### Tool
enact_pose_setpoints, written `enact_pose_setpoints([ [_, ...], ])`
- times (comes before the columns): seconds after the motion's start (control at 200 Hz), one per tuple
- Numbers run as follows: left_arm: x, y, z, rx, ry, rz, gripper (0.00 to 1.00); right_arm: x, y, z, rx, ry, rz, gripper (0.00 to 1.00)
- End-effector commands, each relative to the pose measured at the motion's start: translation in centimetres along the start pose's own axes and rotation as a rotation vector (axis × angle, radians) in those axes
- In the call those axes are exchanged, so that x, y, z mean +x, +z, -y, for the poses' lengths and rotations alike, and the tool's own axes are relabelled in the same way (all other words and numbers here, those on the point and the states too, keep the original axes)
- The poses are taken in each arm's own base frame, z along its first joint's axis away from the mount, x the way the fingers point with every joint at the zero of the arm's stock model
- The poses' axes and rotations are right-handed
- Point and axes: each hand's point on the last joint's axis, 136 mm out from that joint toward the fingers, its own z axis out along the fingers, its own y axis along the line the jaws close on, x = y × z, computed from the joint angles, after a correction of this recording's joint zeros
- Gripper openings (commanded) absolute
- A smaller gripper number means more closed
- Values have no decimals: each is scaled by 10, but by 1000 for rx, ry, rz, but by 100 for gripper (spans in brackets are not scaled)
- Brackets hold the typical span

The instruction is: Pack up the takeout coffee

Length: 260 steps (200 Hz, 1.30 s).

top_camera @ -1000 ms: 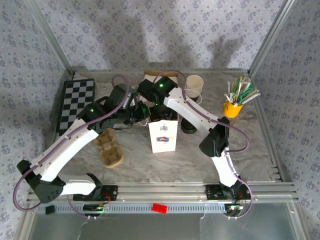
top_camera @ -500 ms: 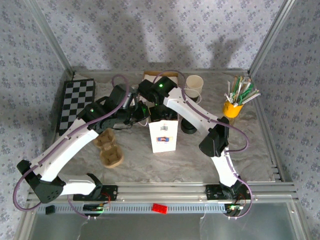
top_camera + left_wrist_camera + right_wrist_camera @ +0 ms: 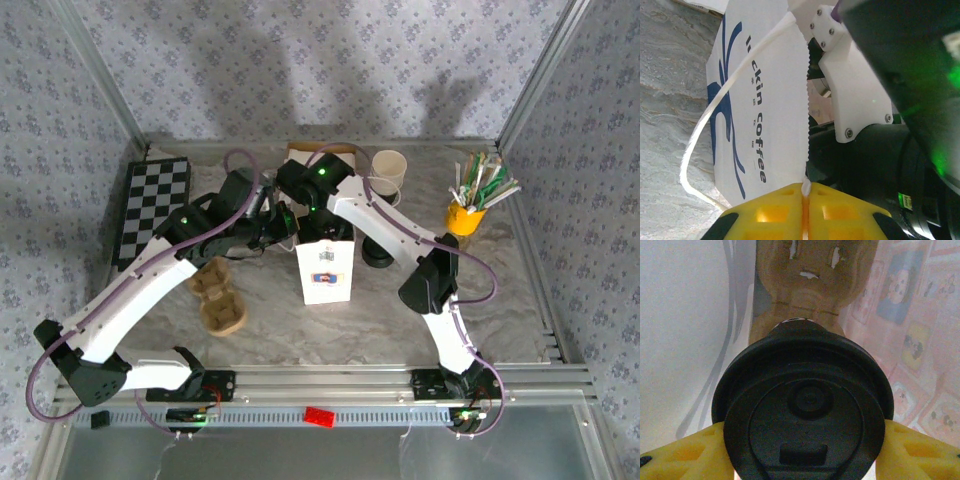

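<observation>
White arm links [image 3: 135,295], black joints [image 3: 430,285], purple cables [image 3: 238,153] looping, green LEDs [image 3: 322,170] glowing, yellow end effector fingers [image 3: 680,455], screwed white bracket [image 3: 855,95].

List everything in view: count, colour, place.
white paper bag with blue print: 1, white, table centre
takeout coffee, cup under round black plastic lid: 1, inside bag
brown cardboard cup carriers: 2, brown, one left of bag, one inside bag
checkerboard: 1, black-white, far left
cream lidless paper cups: stack, cream, back
black round lids: stack, black, right of bag
yellow cup of straws: 1, yellow, right
left gripper: yellow fingers, shut on bag rim
right gripper: yellow fingers, shut on takeout coffee
</observation>
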Motion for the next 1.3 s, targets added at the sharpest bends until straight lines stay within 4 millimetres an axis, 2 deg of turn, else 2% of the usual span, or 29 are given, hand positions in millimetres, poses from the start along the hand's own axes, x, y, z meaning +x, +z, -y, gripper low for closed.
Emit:
enact_pose_setpoints([
  [0.0,1,4,-5,-34,39,2,10,43,-7,29,111,-21,-162,55],
  [0.075,1,5,-4,-32,47,3,10,43,1,32,139,-22,-179,55],
  [0.24,1,4,-1,-24,63,5,10,40,14,22,112,-25,-201,55],
  [0.52,2,5,0,-26,69,3,11,35,20,27,130,-15,-184,55],
  [0.725,2,5,1,-22,68,2,19,32,21,29,138,-12,-173,55],
  [0.895,1,-1,3,-16,71,8,19,31,21,30,146,-12,-166,54],
  [1.074,-1,-2,4,-15,73,11,17,30,21,30,141,-13,-164,54],
  [1.294,0,3,3,-20,84,9,10,33,17,29,134,-21,-173,54],
])
